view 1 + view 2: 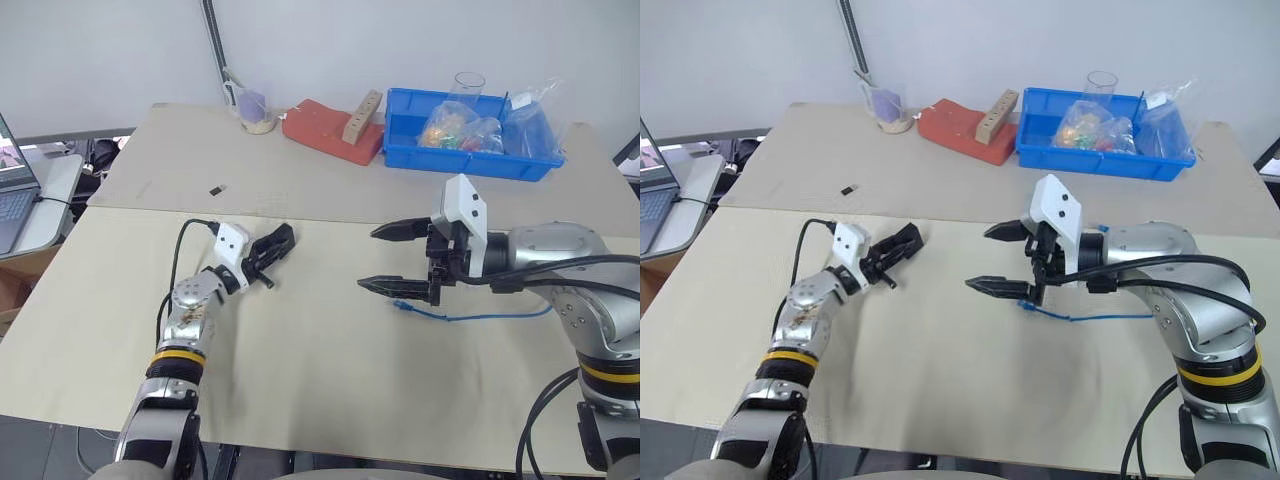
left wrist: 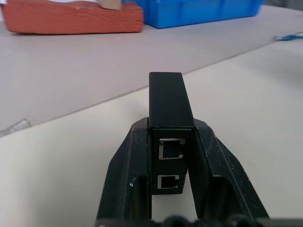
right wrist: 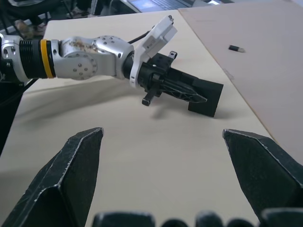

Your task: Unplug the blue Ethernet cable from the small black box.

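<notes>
Matt black box, glossy blue cable

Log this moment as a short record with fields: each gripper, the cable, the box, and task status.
left gripper: shut on the small black box, held just above the table
right gripper: open, holds nothing, raised above the table
blue Ethernet cable: lies on the table under the right gripper, apart from the box
box ports: two, both with nothing plugged in
task status: cable is out of the box
</notes>
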